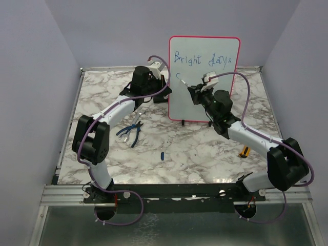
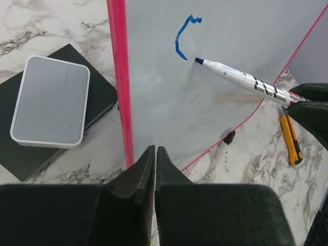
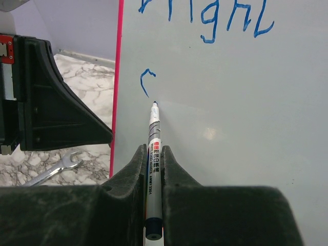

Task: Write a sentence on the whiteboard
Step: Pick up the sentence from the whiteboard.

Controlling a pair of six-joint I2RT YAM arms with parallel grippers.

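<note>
Two grippers: right gripper (image 3: pixel 154 149) pinches a marker (image 3: pixel 153 128), tip at the whiteboard (image 3: pixel 230 128); left gripper (image 2: pixel 155 151) is pressed together beside its frame.

Upright toward the back of the marbled counter (image 1: pixel 169 148): the whiteboard (image 1: pixel 179 102), pale grey-white, round-cornered, rimmed in thin red-pink, propped on small black feet, face turned to the near edge. Across its top in thin blue marker strokes, the sentence (image 1: pixel 204 59), reading "Bright days" on one line; beneath the left end, one short curved blue stroke on a second line.
</note>
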